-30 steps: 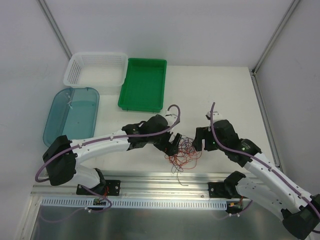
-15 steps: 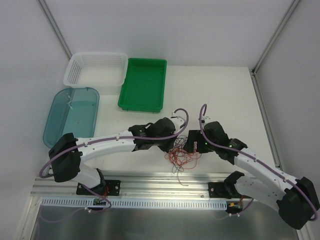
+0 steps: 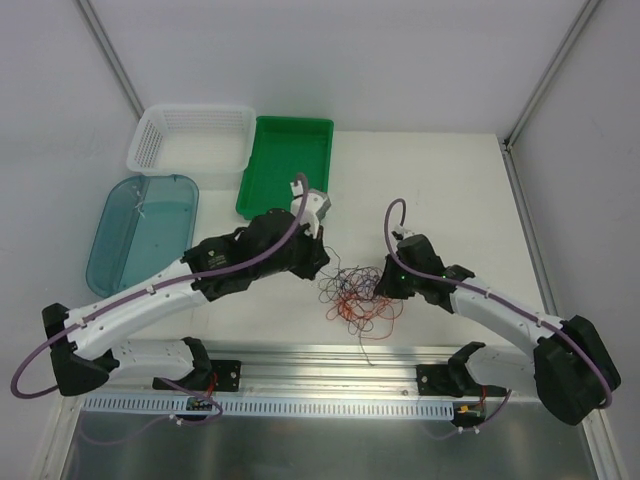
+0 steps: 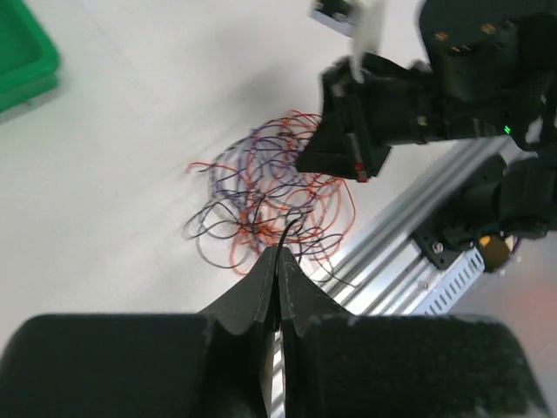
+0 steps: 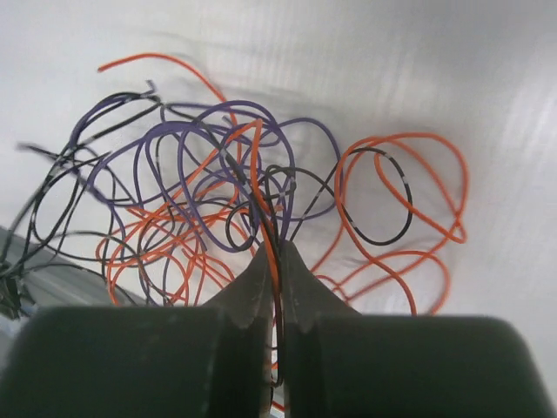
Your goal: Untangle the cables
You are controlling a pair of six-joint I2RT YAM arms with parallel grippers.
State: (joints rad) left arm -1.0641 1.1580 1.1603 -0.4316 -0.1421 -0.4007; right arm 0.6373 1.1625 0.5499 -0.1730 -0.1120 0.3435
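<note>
Both jaws are pinched shut on strands of the cables (image 3: 358, 298): left gripper (image 4: 278, 254) on a black one, right gripper (image 5: 272, 251) on orange and black. The bundle lies on the table (image 3: 440, 190) between them, one knot, nothing separated yet.

Bright, even light, soft shadows; left wrist view motion-blurred

Top view: cables (image 3: 355, 298) too thin to separate strands; left-wrist view blurred, green tray (image 4: 22, 52) cropped.

Two arms (image 3: 150, 295) (image 3: 500, 312); one cable tangle (image 3: 358, 297), basket (image 3: 190, 140), tray (image 3: 288, 170), tub (image 3: 145, 230).
</note>
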